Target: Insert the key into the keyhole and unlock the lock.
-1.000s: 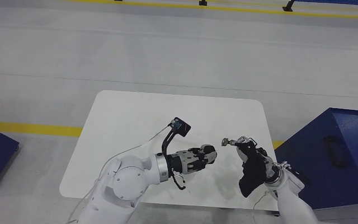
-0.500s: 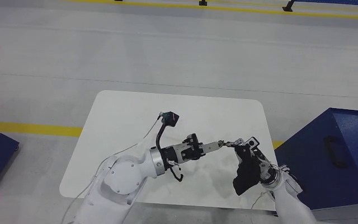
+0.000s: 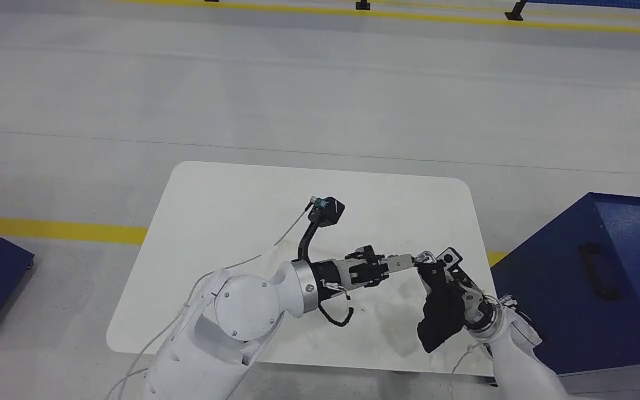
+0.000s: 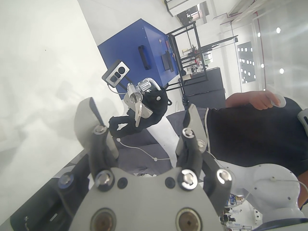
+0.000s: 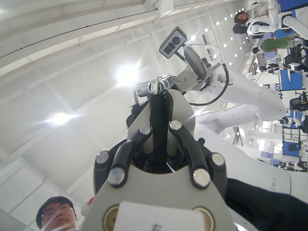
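Top view: left gripper point(image 3: 398, 263) close beside the lock point(image 3: 427, 259). Left wrist: jaws wide open and empty, key point(image 4: 137, 115) seated in the lock just ahead. It looks small, stiff and slick, so I'd pinch its flat bow. Right wrist: right gripper point(image 5: 157, 94) clamped on the lock.

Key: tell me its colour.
The key is silver metal; the left wrist view shows it best.

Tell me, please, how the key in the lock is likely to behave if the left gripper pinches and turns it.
The key is thin, flat metal, so probably stiff but slippery in a pinch. It sits in the lock, which rests against soft-looking black cloth, so the lock may twist along.
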You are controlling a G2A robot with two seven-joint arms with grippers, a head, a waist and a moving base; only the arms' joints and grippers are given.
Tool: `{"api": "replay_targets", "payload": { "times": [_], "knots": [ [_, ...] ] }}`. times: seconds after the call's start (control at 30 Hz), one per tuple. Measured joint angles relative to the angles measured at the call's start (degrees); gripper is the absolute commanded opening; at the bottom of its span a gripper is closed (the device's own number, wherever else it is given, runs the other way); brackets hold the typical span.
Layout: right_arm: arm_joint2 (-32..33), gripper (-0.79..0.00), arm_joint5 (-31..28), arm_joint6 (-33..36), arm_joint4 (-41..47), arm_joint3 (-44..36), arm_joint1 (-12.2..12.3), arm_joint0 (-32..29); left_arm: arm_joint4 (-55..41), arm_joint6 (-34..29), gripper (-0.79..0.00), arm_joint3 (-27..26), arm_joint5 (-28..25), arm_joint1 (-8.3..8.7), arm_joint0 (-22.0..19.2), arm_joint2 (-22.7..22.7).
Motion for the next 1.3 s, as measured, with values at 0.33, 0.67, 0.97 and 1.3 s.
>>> {"api": "replay_targets", "payload": {
  "times": [0.33,0.67,0.97,1.3],
  "knots": [
    [0.0,-0.785,2.1,0.5,1.7,0.0,0.1,-0.3,-0.7,-0.4,-0.65,1.4,1.0,-0.16,-1.4,1.0],
    [-0.4,-0.785,4.4,0.8,2.6,0.0,0.3,-0.1,-1.5,-1.6,-0.785,1.1,-0.9,0.21,-0.7,0.4],
    [-0.6,-0.785,9.0,1.7,4.1,-0.1,0.5,-0.5,1.4,-3.2,-0.785,0.7,-5.2,0.75,-0.6,0.6],
    [-2.6,-0.785,15.5,-2.0,8.7,-2.1,1.6,-1.1,5.5,-4.8,-0.785,0.1,-10.0,1.44,0.0,1.0]
  ]
}}
